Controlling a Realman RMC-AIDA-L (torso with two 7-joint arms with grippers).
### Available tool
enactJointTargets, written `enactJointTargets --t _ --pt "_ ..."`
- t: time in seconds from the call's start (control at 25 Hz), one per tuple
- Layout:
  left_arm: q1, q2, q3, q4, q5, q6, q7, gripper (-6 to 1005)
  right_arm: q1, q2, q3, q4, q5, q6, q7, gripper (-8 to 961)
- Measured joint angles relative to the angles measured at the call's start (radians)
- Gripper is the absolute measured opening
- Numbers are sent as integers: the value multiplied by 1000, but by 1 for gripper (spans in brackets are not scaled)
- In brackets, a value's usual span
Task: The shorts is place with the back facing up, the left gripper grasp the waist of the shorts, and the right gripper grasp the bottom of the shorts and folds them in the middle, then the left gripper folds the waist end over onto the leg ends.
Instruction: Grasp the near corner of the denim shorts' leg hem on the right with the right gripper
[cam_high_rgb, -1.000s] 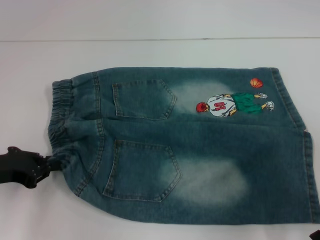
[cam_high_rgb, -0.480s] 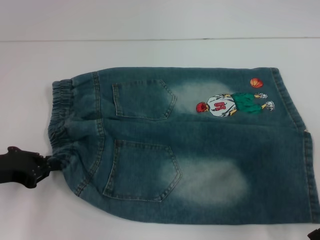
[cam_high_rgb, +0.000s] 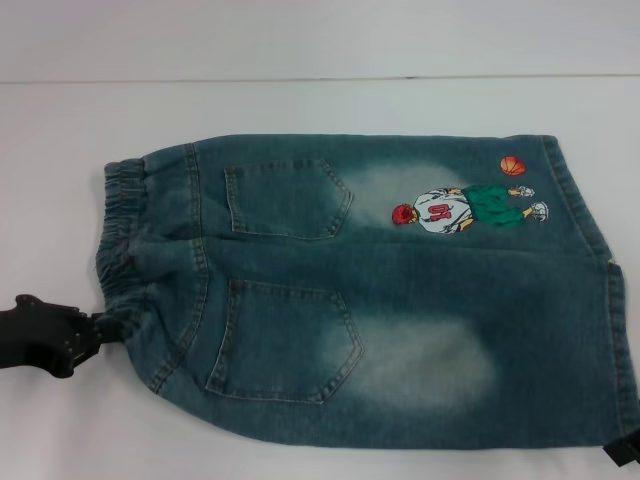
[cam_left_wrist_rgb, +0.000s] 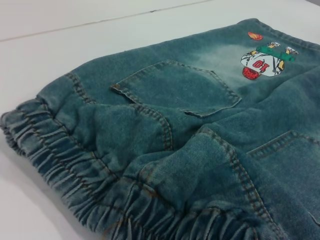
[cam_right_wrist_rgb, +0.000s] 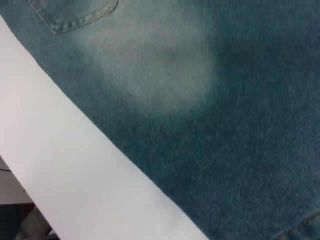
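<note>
From the head view we see the faded blue-green denim shorts (cam_high_rgb: 370, 290) flat on the white table (cam_high_rgb: 300, 110), back up. The black left gripper (cam_high_rgb: 95, 328) pinches the ruffled elastic waist (cam_high_rgb: 122, 240) at its near corner; the black right gripper (cam_high_rgb: 628, 448) sits by the flat stitched leg ends (cam_high_rgb: 615, 330), and we cannot tell its fingers' state. The left wrist view shows the bunched waist (cam_left_wrist_rgb: 75, 185); the right wrist view shows a whitish worn patch (cam_right_wrist_rgb: 155, 60).

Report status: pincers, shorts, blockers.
Left pincer at the waist near corner. Right pincer barely in view by the leg ends. Shorts flat, unfolded. No blockers.
</note>
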Motion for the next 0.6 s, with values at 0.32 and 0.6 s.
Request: enactJointTargets --t 0.32,0.6 --pt "2 -1 0 -16 0 -10 7 85 6 2 -6 27 46 1 -21 908" --pt "2 1 0 -17 0 -11 9 85 23 1 -12 79 43 0 -15 906"
